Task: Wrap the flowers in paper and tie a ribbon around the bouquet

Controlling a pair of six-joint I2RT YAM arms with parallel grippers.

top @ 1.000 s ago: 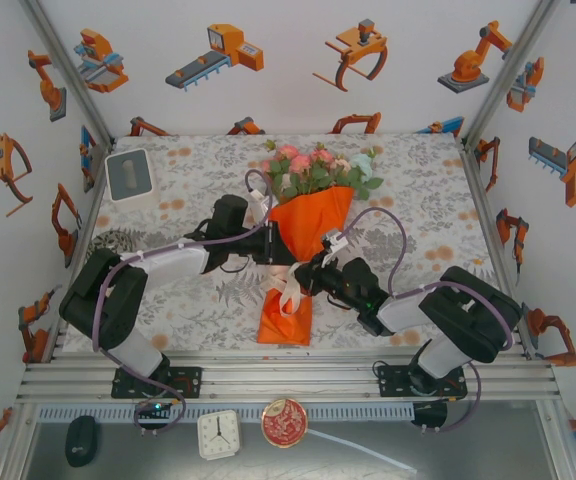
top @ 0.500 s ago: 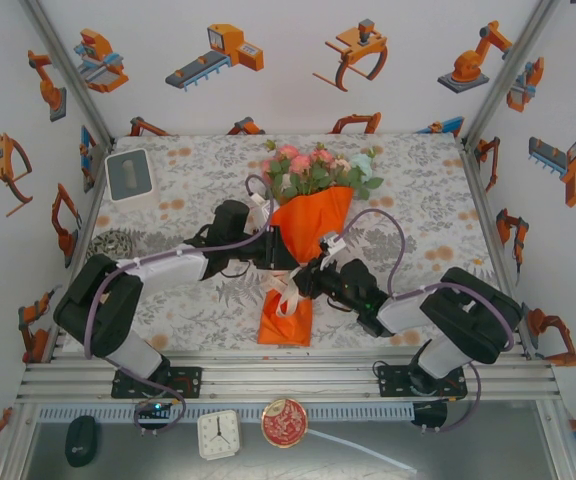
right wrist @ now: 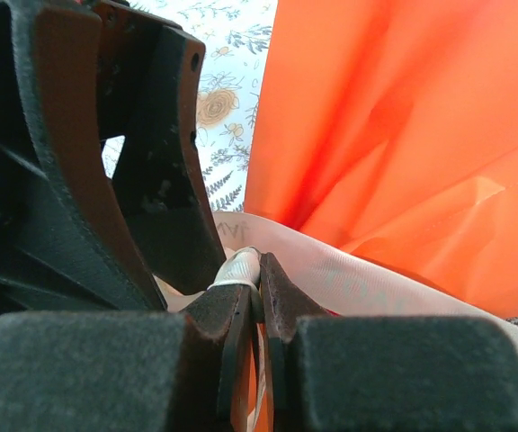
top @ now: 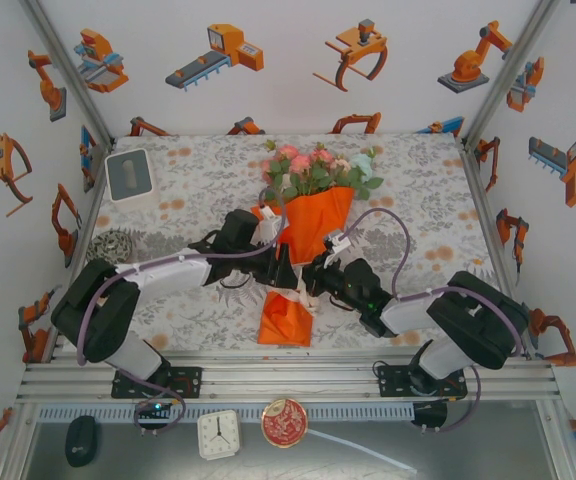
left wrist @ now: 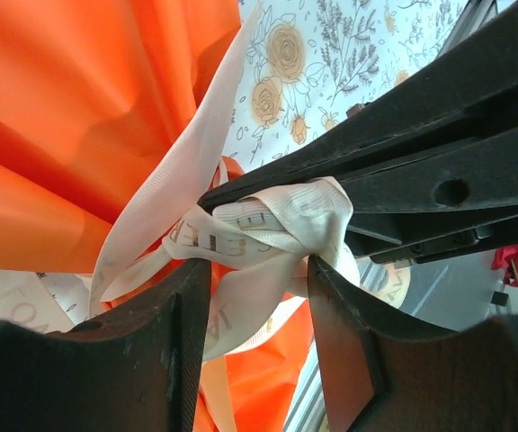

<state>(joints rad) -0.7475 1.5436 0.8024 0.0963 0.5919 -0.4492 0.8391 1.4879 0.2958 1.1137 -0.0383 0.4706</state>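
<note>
the ribbon (left wrist: 272, 220) carries pale gold printed capitals, but it is twisted and knotted and the letters run upside down, so no whole word can be read. faint letters also show on it in the right wrist view, too washed out to read. the small clock (top: 218, 433) has a dial whose numerals are too small to tell.
</note>
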